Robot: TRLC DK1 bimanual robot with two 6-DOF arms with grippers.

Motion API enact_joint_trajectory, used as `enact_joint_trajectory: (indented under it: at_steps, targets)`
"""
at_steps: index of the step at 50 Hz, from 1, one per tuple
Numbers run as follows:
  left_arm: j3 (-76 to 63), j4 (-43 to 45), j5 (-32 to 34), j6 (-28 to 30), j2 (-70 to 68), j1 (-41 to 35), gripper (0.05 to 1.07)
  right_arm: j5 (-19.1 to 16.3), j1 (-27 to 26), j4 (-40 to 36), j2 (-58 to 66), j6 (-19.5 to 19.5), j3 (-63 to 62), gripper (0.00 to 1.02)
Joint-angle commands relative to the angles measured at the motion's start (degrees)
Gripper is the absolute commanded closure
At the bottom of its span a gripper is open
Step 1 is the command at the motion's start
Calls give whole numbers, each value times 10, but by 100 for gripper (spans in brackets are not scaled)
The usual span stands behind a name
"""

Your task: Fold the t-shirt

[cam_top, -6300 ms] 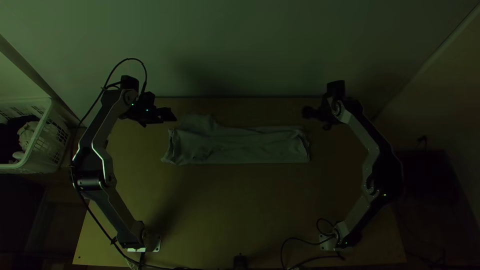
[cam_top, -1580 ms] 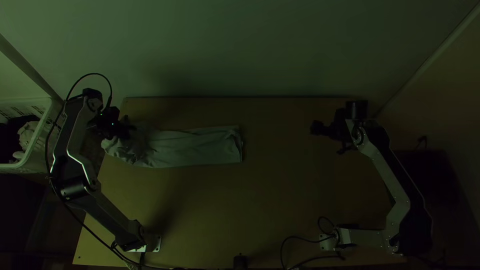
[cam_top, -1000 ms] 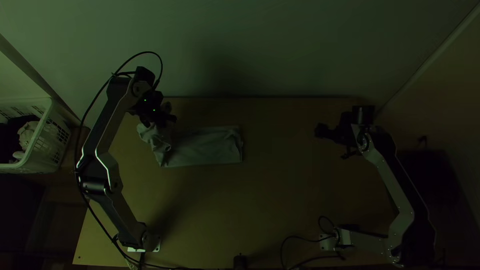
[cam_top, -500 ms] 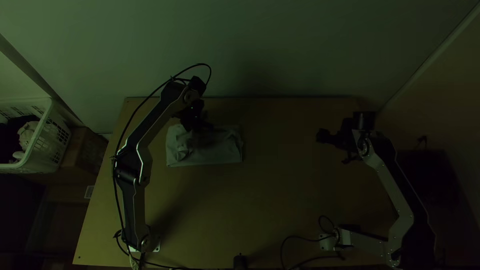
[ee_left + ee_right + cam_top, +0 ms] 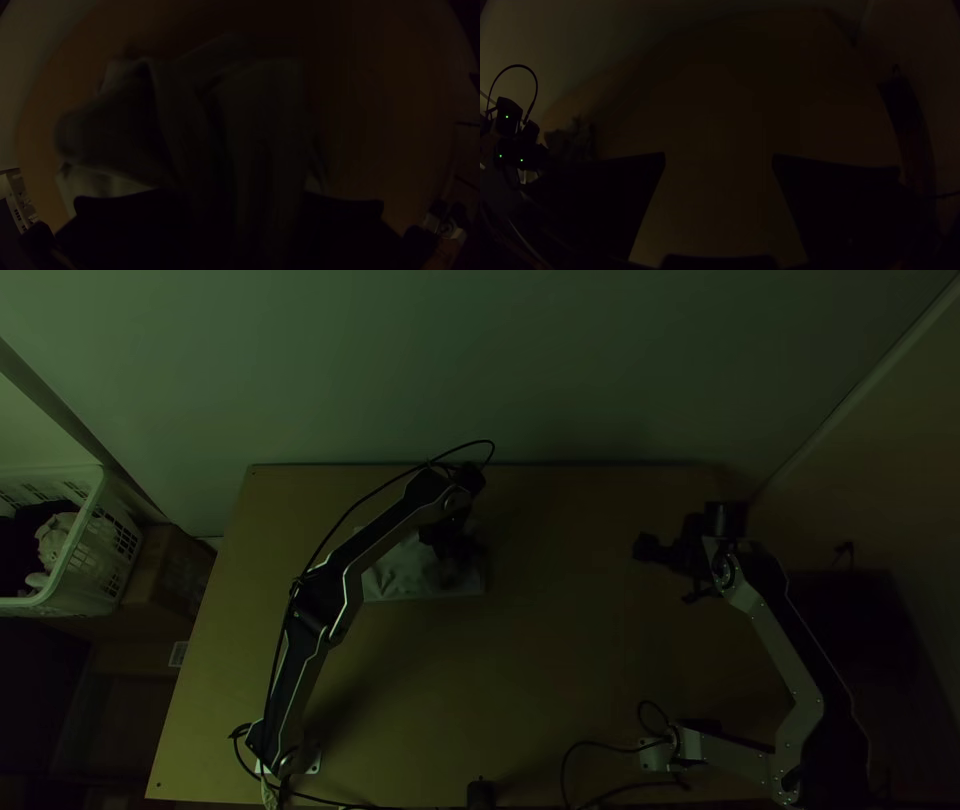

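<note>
T-shirt [image 5: 398, 570] beneath left hand [image 5: 455, 558]

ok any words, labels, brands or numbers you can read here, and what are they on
No text can be read.
Pale patch just past the left edge of the table: possibly a label, too small to read; I can't tell for sure what it is on.
T-shirt: no lettering I can make out in the dim light.
Basket: no lettering I can make out either.

Two arms: one left arm [image 5: 325, 595], one right arm [image 5: 780, 640]. Two tools: one left tool [image 5: 460, 558], one right tool [image 5: 640, 547]. One t-shirt [image 5: 400, 573], one basket [image 5: 88, 570], one box [image 5: 165, 570], one counter [image 5: 560, 670].
</note>
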Motion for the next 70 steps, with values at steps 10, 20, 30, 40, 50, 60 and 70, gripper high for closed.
enact_joint_trajectory:
  at_steps: [10, 20, 30, 40, 50, 60, 70]
  targets:
    - [26, 165, 93, -118, -33, 13, 10, 3, 6, 8, -22, 4, -39, 4]
    - [24, 194, 153, -116, -74, 57, 10, 3, 35, 32, -22, 4, -32, 4]
    - [-11, 187, 164, -53, -117, 101, 10, 1, 88, 33, -17, 13, -6, 4]
    - [-57, 178, 164, 4, -172, 138, 10, -1, 145, 47, -1, 44, 15, 4]
    - [-133, 190, 164, 25, -249, 183, 10, 0, 193, 62, 3, 56, 41, 4]
    - [-209, 209, 164, 39, -342, 239, 10, 2, 199, 65, -20, 45, 70, 4]
    - [-287, 228, 164, 62, -442, 310, 10, 50, 168, 69, -74, -33, 89, 4]
